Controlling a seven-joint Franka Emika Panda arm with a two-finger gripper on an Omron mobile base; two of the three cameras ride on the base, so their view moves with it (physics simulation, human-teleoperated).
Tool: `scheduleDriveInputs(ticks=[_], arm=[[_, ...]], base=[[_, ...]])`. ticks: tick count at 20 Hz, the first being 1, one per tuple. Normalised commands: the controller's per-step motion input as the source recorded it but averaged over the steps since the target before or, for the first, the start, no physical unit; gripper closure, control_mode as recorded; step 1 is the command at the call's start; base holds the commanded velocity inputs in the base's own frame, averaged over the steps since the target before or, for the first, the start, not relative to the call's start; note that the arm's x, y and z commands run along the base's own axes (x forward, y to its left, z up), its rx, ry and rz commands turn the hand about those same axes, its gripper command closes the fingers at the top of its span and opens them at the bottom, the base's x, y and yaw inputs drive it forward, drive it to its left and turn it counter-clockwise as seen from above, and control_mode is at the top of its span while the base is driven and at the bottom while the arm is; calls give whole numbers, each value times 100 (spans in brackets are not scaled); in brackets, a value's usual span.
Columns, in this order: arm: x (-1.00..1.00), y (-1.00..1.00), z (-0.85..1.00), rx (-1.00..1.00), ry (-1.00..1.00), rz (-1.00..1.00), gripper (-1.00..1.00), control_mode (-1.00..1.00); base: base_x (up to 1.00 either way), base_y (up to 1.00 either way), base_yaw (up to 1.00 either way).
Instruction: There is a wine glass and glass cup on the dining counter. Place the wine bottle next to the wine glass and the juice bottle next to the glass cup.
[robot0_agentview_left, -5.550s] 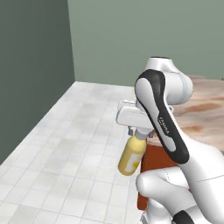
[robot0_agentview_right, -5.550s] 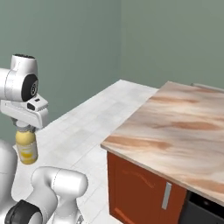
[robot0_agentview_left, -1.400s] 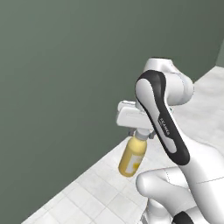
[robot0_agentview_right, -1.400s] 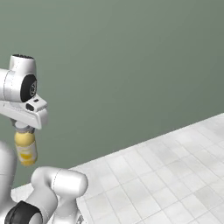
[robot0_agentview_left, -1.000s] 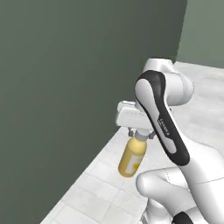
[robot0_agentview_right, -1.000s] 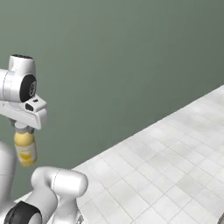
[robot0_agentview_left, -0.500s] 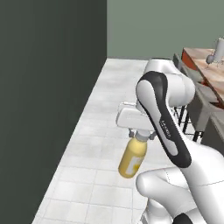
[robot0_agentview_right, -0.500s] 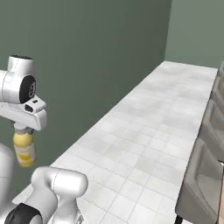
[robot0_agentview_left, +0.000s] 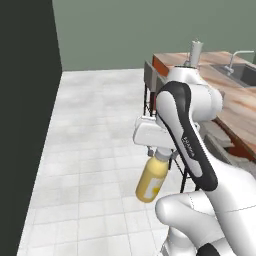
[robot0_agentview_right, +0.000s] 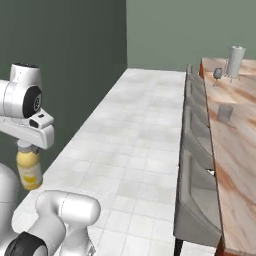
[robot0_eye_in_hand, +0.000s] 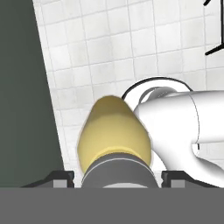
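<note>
Juice bottle (robot0_agentview_left: 151, 180) hangs below hand (robot0_agentview_left: 161, 154), gripped by its cap.

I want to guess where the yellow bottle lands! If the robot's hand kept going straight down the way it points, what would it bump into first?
The hand points down, shut on the juice bottle. Straight below looks free down to the white tiled floor, so the bottle's bottom would probably touch the tiles first.

Glossy yellow juice bottle (robot0_agentview_left: 151, 180), veined marble dining counter (robot0_agentview_right: 240, 145)
</note>
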Motion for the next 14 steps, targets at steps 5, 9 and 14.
scheduleDriveInputs(ticks=[5, 9, 14], arm=[[0, 0, 0, 0, 0, 0, 100, 100], [0, 0, 0, 0, 0, 0, 100, 100], [0, 0, 0, 0, 0, 0, 100, 100]], base=[[69, 34, -42], [70, 34, -40], [70, 34, -40]])
